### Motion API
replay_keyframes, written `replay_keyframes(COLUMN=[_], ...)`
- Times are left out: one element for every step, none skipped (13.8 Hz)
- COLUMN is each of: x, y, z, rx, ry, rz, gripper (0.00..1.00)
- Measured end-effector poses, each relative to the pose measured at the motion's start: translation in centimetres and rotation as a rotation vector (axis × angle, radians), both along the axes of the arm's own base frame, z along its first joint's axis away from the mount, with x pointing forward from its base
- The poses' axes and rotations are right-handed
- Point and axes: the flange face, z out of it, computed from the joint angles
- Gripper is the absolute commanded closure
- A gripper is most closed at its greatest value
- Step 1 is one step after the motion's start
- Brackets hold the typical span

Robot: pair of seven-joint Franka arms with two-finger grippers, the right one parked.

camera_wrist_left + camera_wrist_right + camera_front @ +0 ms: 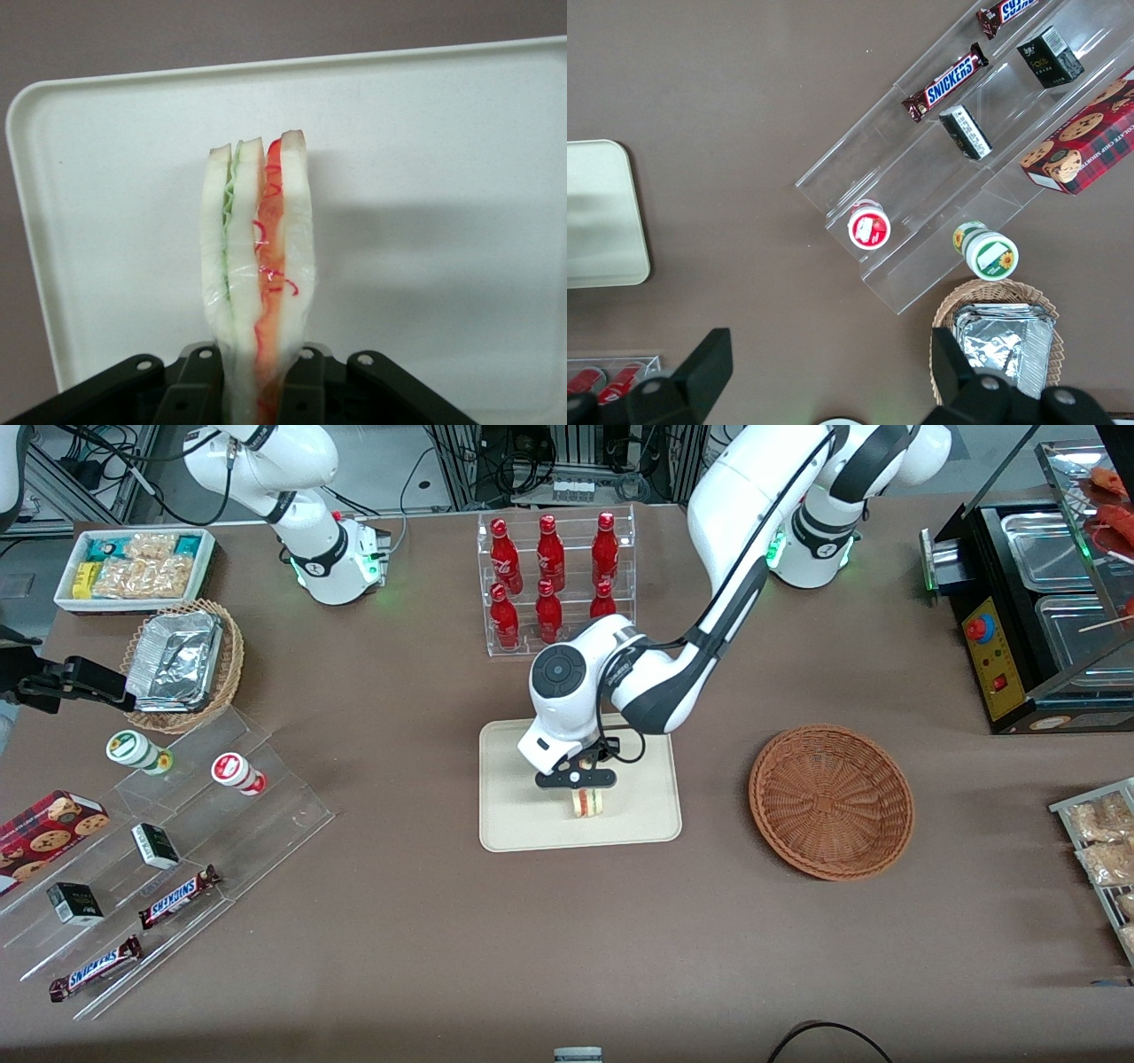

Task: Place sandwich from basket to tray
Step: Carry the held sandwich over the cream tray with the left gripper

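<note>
My left gripper (585, 790) hangs over the cream tray (532, 824), shut on the sandwich (587, 802). In the left wrist view the sandwich (259, 266) stands on edge between the black fingers (197, 390), its white bread, green and red layers showing against the tray (443, 221). Whether it touches the tray I cannot tell. The reddish-brown woven basket (831, 801) sits beside the tray, toward the working arm's end of the table, with nothing in it.
A clear rack of red bottles (554, 580) stands farther from the front camera than the tray. Clear acrylic steps with snacks (159, 868), a tan wicker basket with foil containers (182, 664) and a white snack bin (133, 567) lie toward the parked arm's end. A black appliance (1036, 611) stands at the working arm's end.
</note>
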Motion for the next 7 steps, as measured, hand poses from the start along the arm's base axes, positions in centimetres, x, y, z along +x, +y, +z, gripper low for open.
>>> replay_keyframes(x=[-0.1,-0.1,-0.2,-0.2,-0.3,-0.4,-0.5], y=[-0.1,-0.2,-0.2,-0.3,-0.5,-0.7,-0.8], z=[-0.6,-1.1,-1.5,-1.8,-2.1,-2.3,-2.5], rx=[0.0,0.001,0.002,-0.001,-0.007,-0.008,-0.008], ry=[-0.001,0.001,0.003,0.001,-0.002,-0.002,-0.001], rz=[-0.004,-0.005,-0.006,-0.008,-0.01,-0.013,-0.015], gripper=[1.0,1.0,1.0,0.95,0.6,0.17,0.0])
